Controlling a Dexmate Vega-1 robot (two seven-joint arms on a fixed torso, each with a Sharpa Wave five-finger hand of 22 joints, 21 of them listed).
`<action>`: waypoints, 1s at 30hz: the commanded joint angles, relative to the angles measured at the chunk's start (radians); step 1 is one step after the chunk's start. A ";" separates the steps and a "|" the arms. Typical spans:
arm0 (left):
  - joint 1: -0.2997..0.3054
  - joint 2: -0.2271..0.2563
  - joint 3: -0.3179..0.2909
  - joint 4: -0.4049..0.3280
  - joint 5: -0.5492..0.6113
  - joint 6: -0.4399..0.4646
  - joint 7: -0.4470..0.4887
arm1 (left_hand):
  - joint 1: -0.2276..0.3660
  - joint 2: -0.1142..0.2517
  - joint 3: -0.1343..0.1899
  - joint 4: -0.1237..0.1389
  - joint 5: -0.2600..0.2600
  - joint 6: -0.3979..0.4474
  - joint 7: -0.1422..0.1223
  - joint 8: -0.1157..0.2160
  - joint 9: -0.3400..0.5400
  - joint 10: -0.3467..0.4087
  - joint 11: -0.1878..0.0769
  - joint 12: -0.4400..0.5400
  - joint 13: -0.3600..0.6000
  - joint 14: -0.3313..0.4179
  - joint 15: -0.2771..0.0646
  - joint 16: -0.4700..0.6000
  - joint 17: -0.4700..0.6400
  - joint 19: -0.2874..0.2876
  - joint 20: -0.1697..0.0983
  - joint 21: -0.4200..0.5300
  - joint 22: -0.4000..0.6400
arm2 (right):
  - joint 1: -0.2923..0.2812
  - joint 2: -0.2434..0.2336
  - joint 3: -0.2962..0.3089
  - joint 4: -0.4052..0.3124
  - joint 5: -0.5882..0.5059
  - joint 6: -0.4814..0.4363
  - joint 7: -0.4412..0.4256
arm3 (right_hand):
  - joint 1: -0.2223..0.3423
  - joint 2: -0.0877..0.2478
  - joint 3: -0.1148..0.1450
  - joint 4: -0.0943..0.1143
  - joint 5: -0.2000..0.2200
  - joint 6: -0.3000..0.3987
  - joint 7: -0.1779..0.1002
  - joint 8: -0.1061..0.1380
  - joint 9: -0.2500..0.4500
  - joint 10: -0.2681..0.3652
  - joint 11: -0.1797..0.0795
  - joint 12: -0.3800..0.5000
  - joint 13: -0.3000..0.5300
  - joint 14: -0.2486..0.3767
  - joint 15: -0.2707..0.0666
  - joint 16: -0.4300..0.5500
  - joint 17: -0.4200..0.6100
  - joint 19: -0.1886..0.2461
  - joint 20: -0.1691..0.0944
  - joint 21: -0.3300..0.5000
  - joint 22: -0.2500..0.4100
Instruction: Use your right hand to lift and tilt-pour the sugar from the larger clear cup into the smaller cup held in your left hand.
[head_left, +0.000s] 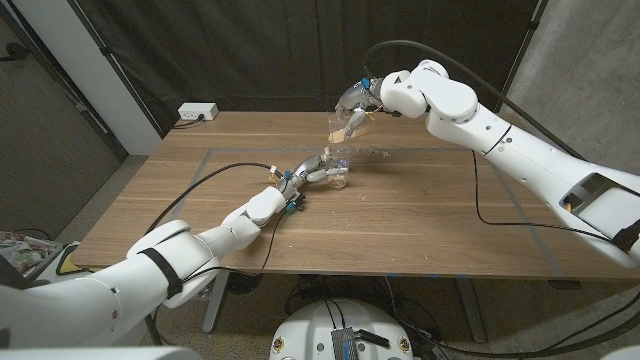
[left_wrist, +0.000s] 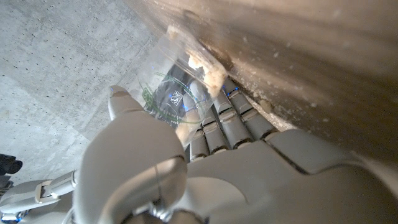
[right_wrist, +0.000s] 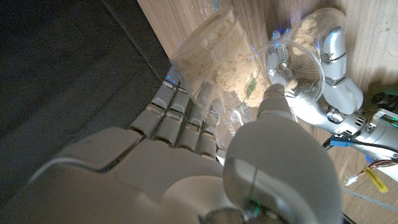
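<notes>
right hand (head_left: 368, 100): fingers wrapped round large cup (head_left: 345, 118), raised over far-middle table (head_left: 420, 215), tilted mouth-down, sugar (right_wrist: 214, 53) at its lip | left hand (head_left: 312, 170): fingers closed round small cup (head_left: 337, 172) just below; some sugar inside

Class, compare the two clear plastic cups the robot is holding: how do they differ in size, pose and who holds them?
The larger clear plastic cup is bigger, tipped over with sugar at its mouth, and gripped by the right hand. The smaller clear plastic cup sits lower, near the table, in the left hand. Both are transparent and hold pale sugar.
</notes>
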 joint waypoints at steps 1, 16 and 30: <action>0.050 0.059 -0.032 -0.128 0.028 0.030 0.026 | 0.006 0.004 -0.006 -0.001 -0.001 0.006 -0.002 0.003 0.000 0.000 -0.003 0.007 0.005 0.005 -0.108 -0.002 0.006 0.006 -0.013 0.000 -0.001 | -0.017 0.001 0.011 -0.013 -0.016 0.017 -0.007 | -0.001 0.011 0.012 0.004 0.004 0.013 -0.001 0.003 0.002 0.008 -0.003 -0.002 0.006 0.012 -0.177 -0.004 0.002 -0.006 -0.099 0.004 0.000; 0.139 0.155 -0.081 -0.355 0.060 0.132 0.056 | 0.008 0.005 -0.010 0.000 -0.002 0.008 -0.003 0.006 -0.001 -0.002 -0.003 0.006 0.004 0.007 -0.109 -0.003 0.008 0.005 -0.013 0.002 -0.001 | -0.026 0.002 0.017 -0.010 -0.031 0.034 -0.021 | -0.003 0.011 0.013 0.005 0.005 0.018 -0.001 0.003 0.002 0.019 -0.002 -0.004 0.005 0.016 -0.177 -0.007 0.004 -0.008 -0.096 0.007 -0.003; 0.185 0.194 -0.116 -0.448 0.088 0.191 0.093 | 0.008 0.006 -0.015 0.002 -0.002 0.006 -0.003 0.006 -0.003 0.000 -0.004 0.007 0.005 0.005 -0.108 -0.006 0.010 0.003 -0.013 0.003 -0.002 | -0.029 0.006 0.021 -0.024 -0.047 0.045 -0.019 | -0.005 0.012 0.014 0.006 0.005 0.028 -0.006 0.005 0.003 0.024 -0.004 -0.007 0.005 0.020 -0.177 -0.008 0.007 -0.009 -0.095 0.011 -0.006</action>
